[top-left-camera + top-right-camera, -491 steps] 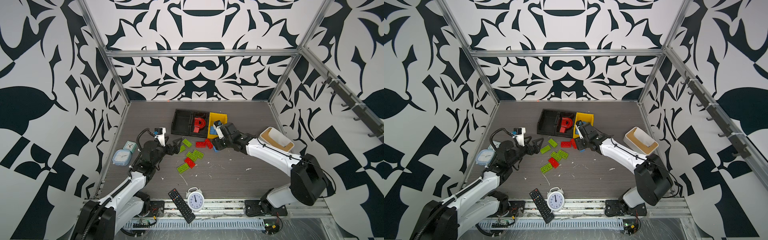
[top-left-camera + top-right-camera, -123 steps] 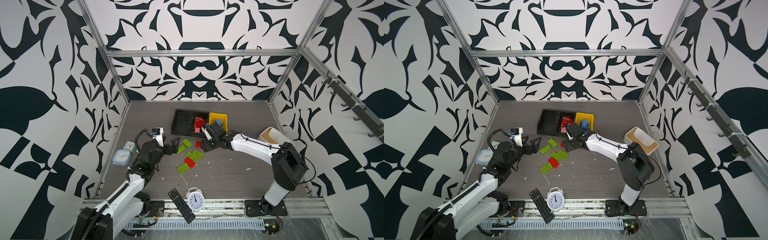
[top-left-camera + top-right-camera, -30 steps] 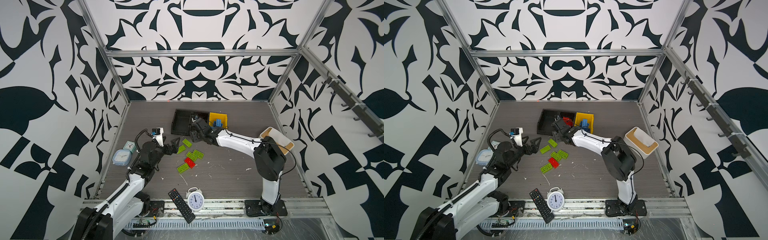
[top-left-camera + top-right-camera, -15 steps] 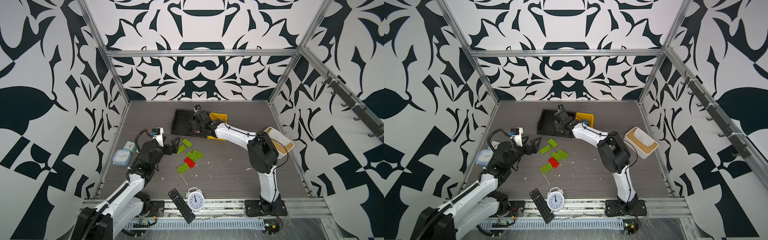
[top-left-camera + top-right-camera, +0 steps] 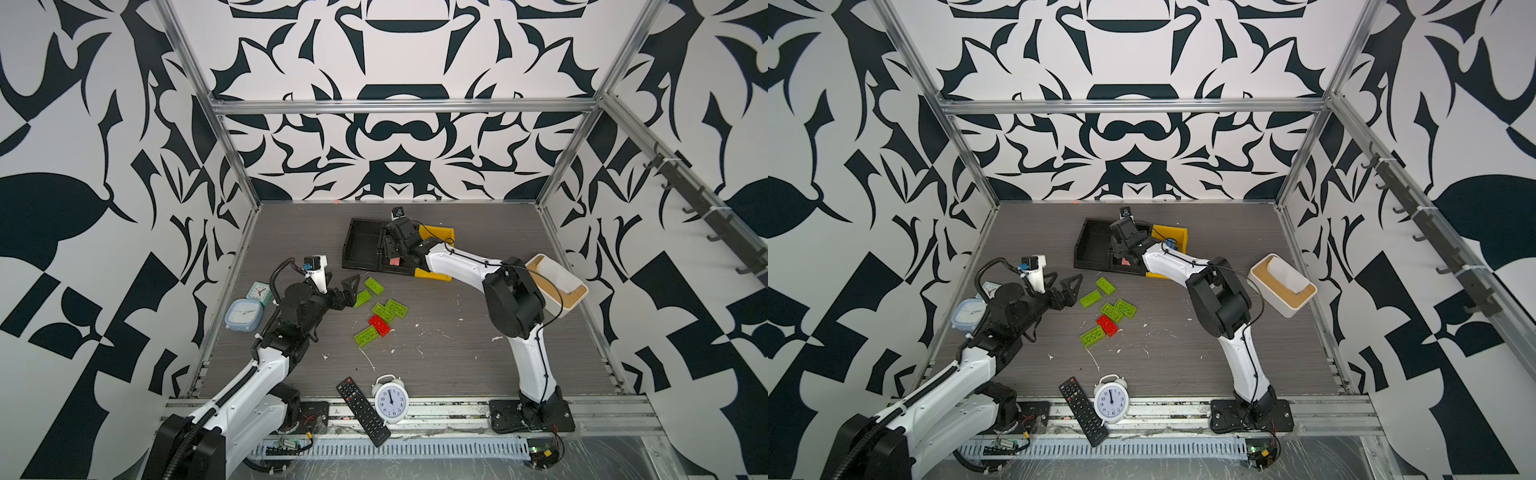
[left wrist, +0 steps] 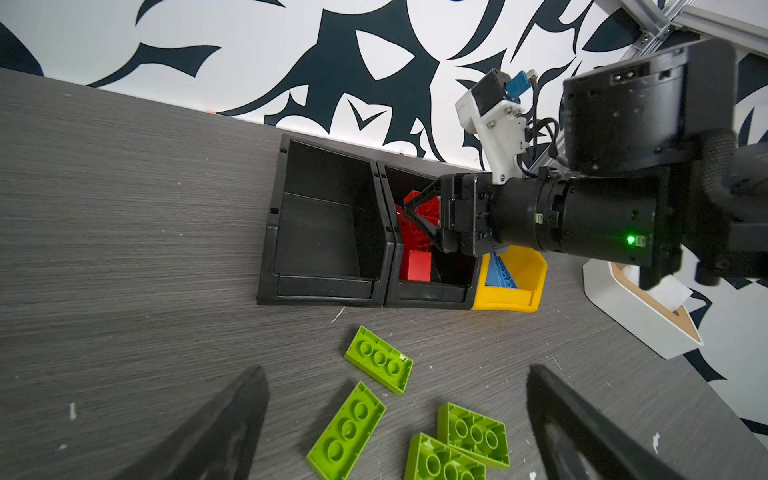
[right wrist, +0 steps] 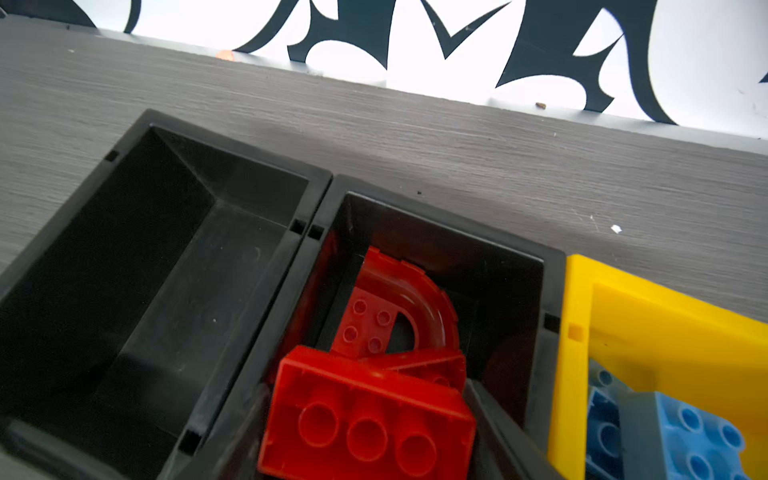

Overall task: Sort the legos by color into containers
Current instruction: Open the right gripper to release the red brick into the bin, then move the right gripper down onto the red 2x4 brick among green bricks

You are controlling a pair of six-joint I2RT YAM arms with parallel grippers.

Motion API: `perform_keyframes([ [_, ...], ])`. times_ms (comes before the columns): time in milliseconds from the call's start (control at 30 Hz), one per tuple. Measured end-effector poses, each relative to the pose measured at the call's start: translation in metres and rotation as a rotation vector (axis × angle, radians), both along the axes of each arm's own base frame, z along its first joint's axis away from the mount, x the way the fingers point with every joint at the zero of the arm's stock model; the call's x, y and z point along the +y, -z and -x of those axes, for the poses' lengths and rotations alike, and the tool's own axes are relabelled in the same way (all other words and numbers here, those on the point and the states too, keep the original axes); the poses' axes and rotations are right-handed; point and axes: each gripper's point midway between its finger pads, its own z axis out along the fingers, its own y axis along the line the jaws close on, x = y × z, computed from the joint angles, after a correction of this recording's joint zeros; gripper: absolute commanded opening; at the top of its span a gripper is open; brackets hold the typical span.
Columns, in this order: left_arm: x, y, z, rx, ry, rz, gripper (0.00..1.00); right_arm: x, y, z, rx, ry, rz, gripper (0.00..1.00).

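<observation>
since a second ago the right pincer (image 5: pixel 394 257) has moved from before the bins to over the middle black bin (image 7: pixel 436 217), jaws part-closed on a red brick (image 7: pixel 365 415), ready to drop it onto the red legos (image 7: pixel 399 316) beneath. left pincer (image 6: pixel 397 374) gapes empty, green bricks (image 6: pixel 347 432) just ahead.

Blurred fingers (image 7: pixel 498 432) of the right gripper (image 7: pixel 368 409) and their red brick (image 7: pixel 365 436) — both run off the edge.

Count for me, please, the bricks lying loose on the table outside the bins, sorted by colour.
Green bricks: 5
Red brick: 1
Total: 6
</observation>
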Motion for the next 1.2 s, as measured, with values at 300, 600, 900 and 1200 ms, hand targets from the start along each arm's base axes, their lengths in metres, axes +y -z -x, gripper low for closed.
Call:
perform_keyframes([
  [300,0.000,0.000,0.000,0.000,0.000,0.000,1.00,0.000,-0.007,-0.004,-0.012,0.006,-0.007,0.77],
  [600,0.000,0.000,0.000,0.000,0.000,0.000,1.00,0.001,-0.009,-0.004,-0.003,-0.004,-0.006,0.97],
  [900,0.001,-0.002,0.000,-0.006,-0.004,0.001,1.00,0.007,-0.003,0.039,0.075,-0.114,0.015,0.85],
  [1200,0.006,-0.003,-0.002,-0.011,-0.034,-0.005,1.00,0.034,-0.009,0.162,0.181,-0.368,0.052,0.69],
])
